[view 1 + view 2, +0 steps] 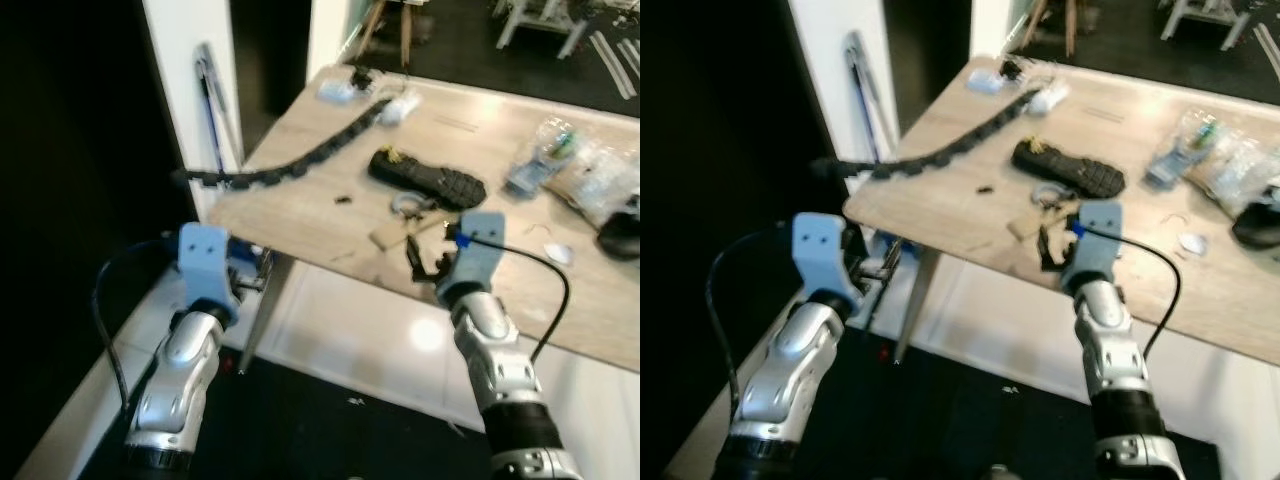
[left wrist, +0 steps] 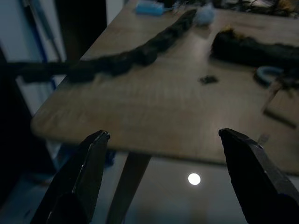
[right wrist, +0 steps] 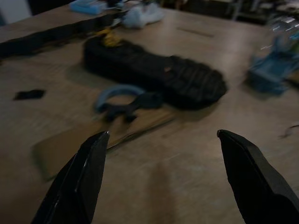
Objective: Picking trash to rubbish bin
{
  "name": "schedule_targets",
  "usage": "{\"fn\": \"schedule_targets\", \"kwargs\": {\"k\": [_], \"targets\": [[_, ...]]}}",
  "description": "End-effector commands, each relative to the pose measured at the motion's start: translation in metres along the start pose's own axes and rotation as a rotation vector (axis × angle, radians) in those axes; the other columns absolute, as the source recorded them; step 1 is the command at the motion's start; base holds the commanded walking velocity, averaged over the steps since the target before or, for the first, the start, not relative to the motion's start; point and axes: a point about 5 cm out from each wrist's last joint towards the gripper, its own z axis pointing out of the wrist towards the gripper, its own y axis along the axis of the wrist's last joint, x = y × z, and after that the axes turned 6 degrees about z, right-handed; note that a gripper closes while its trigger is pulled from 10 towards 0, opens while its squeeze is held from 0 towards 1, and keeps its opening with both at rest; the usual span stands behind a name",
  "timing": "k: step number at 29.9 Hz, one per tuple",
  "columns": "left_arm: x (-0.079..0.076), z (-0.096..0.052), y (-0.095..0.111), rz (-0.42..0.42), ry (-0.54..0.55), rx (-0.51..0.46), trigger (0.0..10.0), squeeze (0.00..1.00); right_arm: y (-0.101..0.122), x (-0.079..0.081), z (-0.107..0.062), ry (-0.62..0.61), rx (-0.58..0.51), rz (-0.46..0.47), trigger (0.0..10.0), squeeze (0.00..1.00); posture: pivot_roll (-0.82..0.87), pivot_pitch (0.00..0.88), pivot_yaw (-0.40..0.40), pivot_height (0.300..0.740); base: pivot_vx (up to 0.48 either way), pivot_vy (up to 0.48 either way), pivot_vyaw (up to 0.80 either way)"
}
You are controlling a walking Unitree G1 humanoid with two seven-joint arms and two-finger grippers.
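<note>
A light wooden table (image 1: 300, 215) holds scattered litter. A black shoe sole (image 1: 427, 178) lies mid-table, with a blue ring clip (image 3: 117, 93) and a flat cardboard scrap (image 3: 93, 135) just in front of it. My right gripper (image 1: 428, 262) is open and hovers over the table's front edge, a short way from the cardboard scrap (image 1: 385, 235). My left gripper (image 2: 163, 135) is open too. It sits lower, off the table's near left corner and level with the table leg (image 1: 262, 310). Nothing is between either pair of fingers.
A black cable chain (image 1: 300, 160) runs from the back of the table and overhangs its left edge. A tiny black bit (image 1: 342, 199) lies alone. Clear plastic bags with a bottle (image 1: 575, 165), a white scrap (image 1: 558, 254) and a dark object (image 1: 622, 238) are at the right. A white wall (image 1: 190, 90) stands left.
</note>
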Motion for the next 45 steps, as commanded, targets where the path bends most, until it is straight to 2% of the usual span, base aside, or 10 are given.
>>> {"fn": "schedule_targets", "kwargs": {"k": [1,9,11,14,16,19,20,38,39,45], "targets": [[0.003,-0.003,-0.004,0.001,0.012,0.019,10.0,0.0,-0.002,0.007,0.0,0.017,0.005,0.01,10.0,0.0,0.01,0.144,-0.038,0.74,0.337,0.0,0.0],[0.003,-0.003,-0.004,0.002,0.009,0.02,10.0,0.0,0.002,0.01,0.0,0.043,-0.02,0.021,10.0,0.09,0.01,0.144,-0.034,0.74,0.337,0.0,0.0],[0.003,-0.003,-0.003,0.003,0.007,0.02,10.0,0.0,0.003,0.011,-0.001,0.049,-0.028,0.029,10.0,1.0,0.01,0.143,-0.033,0.74,0.337,0.0,0.0],[0.003,-0.003,-0.003,0.002,0.006,0.02,10.0,0.0,0.002,0.011,-0.001,0.044,-0.023,0.018,10.0,1.0,0.01,0.144,-0.033,0.74,0.339,0.0,0.0],[0.002,-0.003,-0.004,0.001,0.002,0.021,10.0,0.0,0.0,0.01,0.0,0.028,-0.004,-0.012,10.0,0.35,0.01,0.144,-0.033,0.74,0.336,0.0,0.0],[0.002,-0.003,-0.004,0.001,0.001,0.021,10.0,0.0,-0.001,0.011,0.0,0.026,-0.002,-0.015,10.0,0.35,0.01,0.144,-0.033,0.74,0.334,0.0,0.0],[0.001,-0.003,-0.003,-0.009,-0.009,0.011,10.0,0.0,-0.001,0.01,0.0,0.023,-0.001,-0.02,10.0,0.0,0.02,0.144,-0.034,0.74,0.255,0.0,0.0],[-0.012,-0.006,0.001,0.003,-0.125,-0.028,10.0,0.0,-0.014,0.003,-0.004,-0.038,0.068,-0.033,10.0,0.0,0.01,0.146,-0.03,0.74,0.0,0.0,0.0],[-0.013,-0.007,0.001,0.001,-0.127,-0.028,10.0,0.0,-0.015,0.002,-0.005,-0.041,0.071,-0.033,10.0,1.0,0.01,0.146,-0.03,0.74,0.0,0.0,0.0],[-0.016,-0.007,0.001,-0.004,-0.151,-0.032,10.0,0.0,-0.023,-0.005,-0.005,-0.08,0.106,-0.032,10.0,0.97,0.01,0.15,-0.032,0.74,0.0,0.0,0.0]]}}
